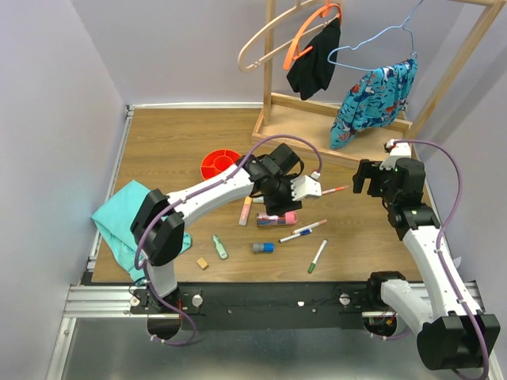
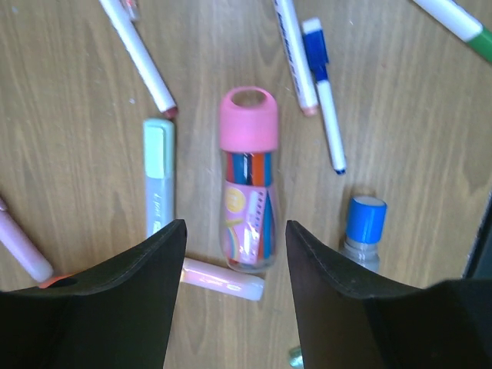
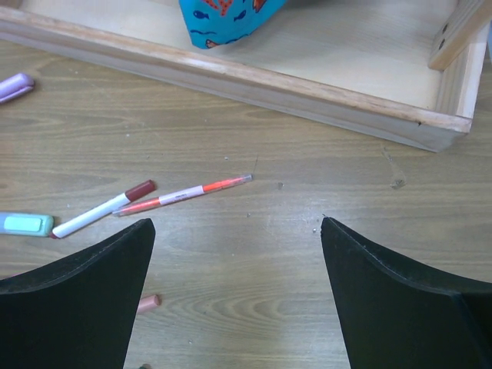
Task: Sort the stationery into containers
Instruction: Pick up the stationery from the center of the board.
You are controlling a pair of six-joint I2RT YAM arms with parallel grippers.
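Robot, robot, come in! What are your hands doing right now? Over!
Both grippers open, empty. Left gripper above pink-capped tube; right gripper by thin red pen. Pale pink highlighter crowds tube's base.

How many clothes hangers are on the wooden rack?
3: a bare beige hanger leftmost, an orange hanger with a black garment, a blue wire hanger with a patterned garment. Others may lie beyond the frame.

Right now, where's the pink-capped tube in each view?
Top external: pink-capped tube near centre of frame.
Left wrist: centre frame, seen between the left gripper fingers.
Right wrist: not in view.
Shared landmark: blue-capped piece, next to it in both.
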